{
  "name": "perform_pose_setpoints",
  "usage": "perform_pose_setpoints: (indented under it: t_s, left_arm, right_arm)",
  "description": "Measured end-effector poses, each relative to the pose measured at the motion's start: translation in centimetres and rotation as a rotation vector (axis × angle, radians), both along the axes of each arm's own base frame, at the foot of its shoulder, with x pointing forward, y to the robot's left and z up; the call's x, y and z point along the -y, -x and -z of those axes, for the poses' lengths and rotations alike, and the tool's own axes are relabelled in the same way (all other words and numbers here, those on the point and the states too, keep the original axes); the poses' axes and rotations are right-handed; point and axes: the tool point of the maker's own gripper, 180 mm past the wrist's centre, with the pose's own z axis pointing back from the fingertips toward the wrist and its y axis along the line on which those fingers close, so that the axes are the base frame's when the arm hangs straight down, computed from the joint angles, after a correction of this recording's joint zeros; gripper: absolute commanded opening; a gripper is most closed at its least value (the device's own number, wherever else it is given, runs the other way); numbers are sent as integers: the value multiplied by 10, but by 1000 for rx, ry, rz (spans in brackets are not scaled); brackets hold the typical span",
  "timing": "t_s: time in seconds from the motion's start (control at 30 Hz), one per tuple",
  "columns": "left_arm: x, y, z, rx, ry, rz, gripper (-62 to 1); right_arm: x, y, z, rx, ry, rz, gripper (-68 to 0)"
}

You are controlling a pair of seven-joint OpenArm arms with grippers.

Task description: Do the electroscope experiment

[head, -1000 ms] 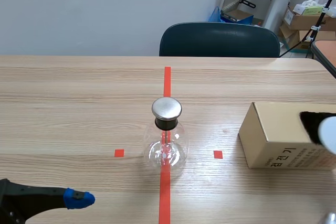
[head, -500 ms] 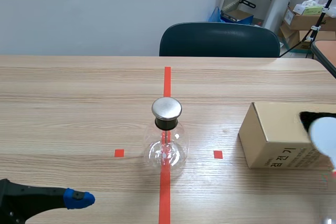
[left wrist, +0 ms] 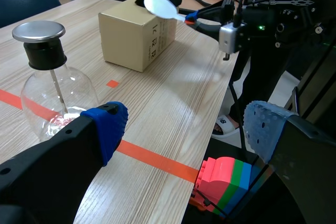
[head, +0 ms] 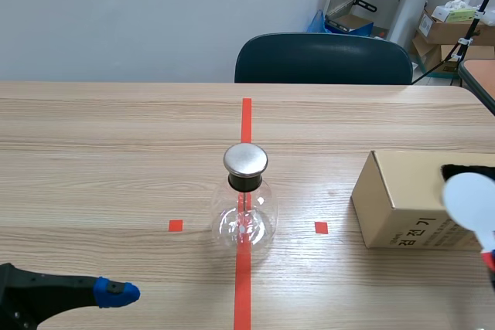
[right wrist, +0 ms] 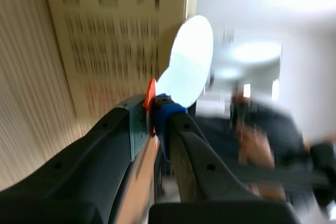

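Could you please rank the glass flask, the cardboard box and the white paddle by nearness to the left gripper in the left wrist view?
1. Glass flask, right beside the left gripper.
2. Cardboard box, ahead, past the flask.
3. White paddle, by the box's far end, in the right gripper.

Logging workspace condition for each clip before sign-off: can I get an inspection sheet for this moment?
Surface: wooden table with orange-red tape marks.
Job's things: glass electroscope upright on the centre line; cardboard box to its right with a black item on top, kind unclear; white disc on a red handle.
Clutter: coloured blocks beyond the table edge.
Grippers: left gripper open, low near the front edge; right gripper shut on the white disc's handle, by the box.
Cables: black cable behind the table.
Surroundings: dark chair, stacked boxes, plain wall.
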Motion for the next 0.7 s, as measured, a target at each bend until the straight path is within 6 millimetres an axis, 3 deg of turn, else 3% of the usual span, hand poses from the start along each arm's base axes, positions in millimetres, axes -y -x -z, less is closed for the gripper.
perform_pose_setpoints:
  t_s: [0.1, 0.17, 0.33, 0.4, 0.47, 0.6, 0.7]
  left_arm:
    - [0, 0, 0, 0, 0, 0, -127]
    - [0, 0, 0, 0, 0, 0, -127]
    - [0, 0, 0, 0, 0, 0, -127]
    - [0, 0, 0, 0, -1, 0, -127]
    - [0, -1, 0, 6, -3, -6, -127]
    - [0, -1, 0, 5, -3, -5, -127]
    - [0, -1, 0, 5, -3, -5, -127]
  right_arm:
    - [36, 3, -3, 12, 26, 197, -658]
    - [34, 2, -2, 9, 25, 183, -658]
    - [-32, 3, 0, -9, -9, -189, -658]
    - [-44, 5, 0, -13, -16, -254, -658]
    - [-33, 2, 0, -10, -8, -186, -658]
    - [29, -1, -5, 17, 29, 163, -658]
    - [36, 1, -5, 18, 31, 201, -658]
